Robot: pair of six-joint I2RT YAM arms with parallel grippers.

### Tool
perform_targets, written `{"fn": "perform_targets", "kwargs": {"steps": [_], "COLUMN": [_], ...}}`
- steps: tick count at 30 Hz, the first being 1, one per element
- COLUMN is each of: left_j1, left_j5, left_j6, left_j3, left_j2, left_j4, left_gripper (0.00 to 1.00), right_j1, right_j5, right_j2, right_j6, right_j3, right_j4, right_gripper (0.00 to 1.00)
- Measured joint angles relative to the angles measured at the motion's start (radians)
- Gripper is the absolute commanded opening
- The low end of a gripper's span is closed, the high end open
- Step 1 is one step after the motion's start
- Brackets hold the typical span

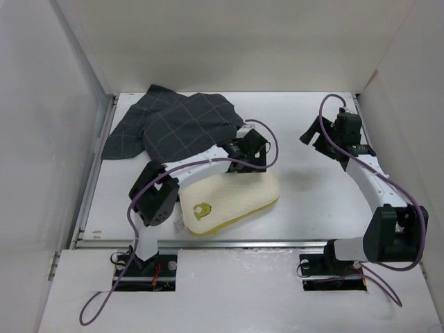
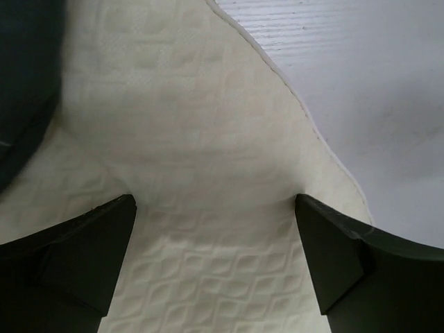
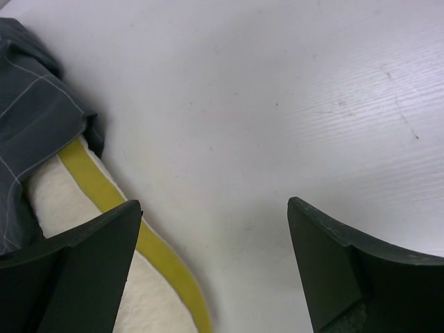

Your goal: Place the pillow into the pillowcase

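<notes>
Quick tally: one pillow (image 1: 232,198), one pillowcase (image 1: 173,128), two arms (image 1: 198,166), two fingers (image 2: 76,250) on each so four total, and just one counter (image 1: 305,201) under it all.

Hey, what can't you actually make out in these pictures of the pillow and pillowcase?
Opening of the pillowcase: top view, its own folds hide it.
Far edge of the pillow: top view, the left arm covers it.
Whether the left hand touches the pillow: left wrist view, too close to tell.
</notes>
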Motion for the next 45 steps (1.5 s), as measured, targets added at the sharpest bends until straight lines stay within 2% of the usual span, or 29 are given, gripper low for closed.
{"fn": "perform_targets", "kwargs": {"steps": [4, 8, 11, 13, 15, 19, 21, 25, 30, 35, 39, 45], "left_j1": [-0.007, -0.014, -0.014, -0.011, -0.005, 0.006, 0.006, 0.003, 0.017, 0.051, 0.054, 0.062], "left_j5": [-0.031, -0.055, -0.058, -0.065, -0.075, -0.072, -0.066, -0.102, -0.210, -0.309, -0.372, -0.373], "left_j6": [-0.059, -0.091, -0.100, -0.098, -0.098, -0.081, -0.065, -0.051, -0.044, -0.047, -0.059, -0.063], "left_j3": [0.117, 0.203, 0.231, 0.247, 0.269, 0.241, 0.147, 0.079, 0.069, 0.085, 0.107, 0.107], "left_j2": [0.142, 0.216, 0.260, 0.293, 0.320, 0.306, 0.233, 0.112, -0.099, -0.281, -0.326, -0.334], "left_j4": [-0.038, -0.050, -0.055, -0.061, -0.075, -0.060, -0.002, -0.023, -0.143, -0.229, -0.309, -0.377], "left_gripper": [1.00, 1.00, 0.78, 0.55, 0.02, 0.00, 0.00, 0.00, 0.00, 0.00, 0.00, 0.00], "right_j1": [-0.003, -0.001, -0.001, -0.001, -0.001, -0.001, 0.000, 0.030, 0.149, 0.315, 0.385, 0.412], "right_j5": [0.029, 0.037, 0.037, 0.037, 0.037, 0.035, 0.020, -0.024, -0.114, -0.134, -0.168, -0.210], "right_j2": [-0.002, -0.008, -0.023, -0.037, -0.050, -0.066, -0.069, -0.043, 0.087, 0.197, 0.290, 0.464], "right_j6": [0.008, 0.006, 0.002, -0.005, -0.010, -0.033, -0.060, -0.113, -0.187, -0.262, -0.270, -0.259], "right_j3": [-0.002, -0.003, -0.013, -0.025, -0.035, -0.043, -0.044, -0.040, -0.014, 0.034, 0.109, 0.315], "right_j4": [-0.024, -0.027, -0.024, -0.024, -0.023, -0.017, -0.010, 0.026, 0.109, 0.205, 0.330, 0.469], "right_gripper": [0.91, 0.91, 0.91, 0.91, 0.91, 0.91, 0.91, 0.91, 0.91, 0.91, 0.91, 0.89]}}
